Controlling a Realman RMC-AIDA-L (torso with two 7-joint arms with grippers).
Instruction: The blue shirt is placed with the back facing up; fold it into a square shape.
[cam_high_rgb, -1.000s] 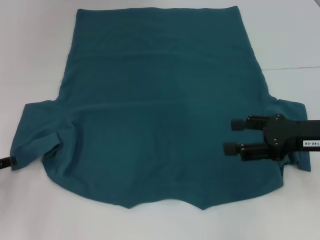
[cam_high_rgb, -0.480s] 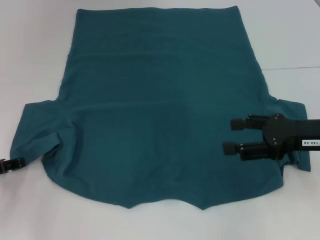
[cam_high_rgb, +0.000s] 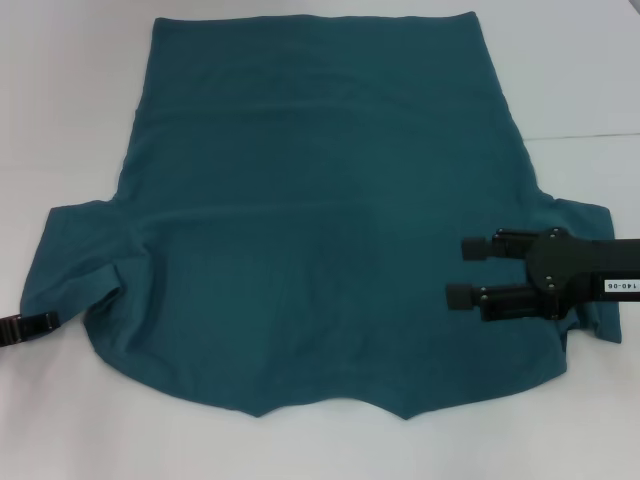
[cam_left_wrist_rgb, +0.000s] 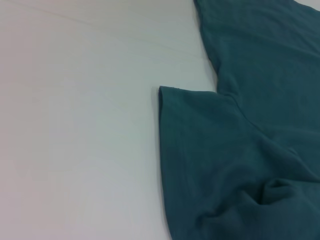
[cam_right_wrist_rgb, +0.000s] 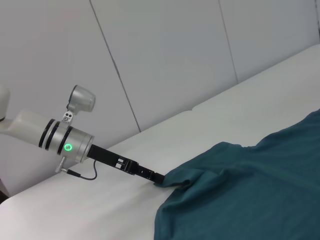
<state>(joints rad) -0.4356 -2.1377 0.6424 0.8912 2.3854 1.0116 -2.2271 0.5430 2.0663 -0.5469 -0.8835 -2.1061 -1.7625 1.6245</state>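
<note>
The right claw (cam_high_rgb: 460, 270) hovered wide open over the dark teal-blue cotton T-shirt (cam_high_rgb: 310, 220) near the white worktop's (cam_high_rgb: 60, 90) right edge; the left claw (cam_high_rgb: 30, 327) touched its sleeve hem, its opening impossible to tell.

White table (cam_high_rgb: 80, 420) carries blue shirt (cam_high_rgb: 320, 230), spread flat, sleeves out to both sides
</note>
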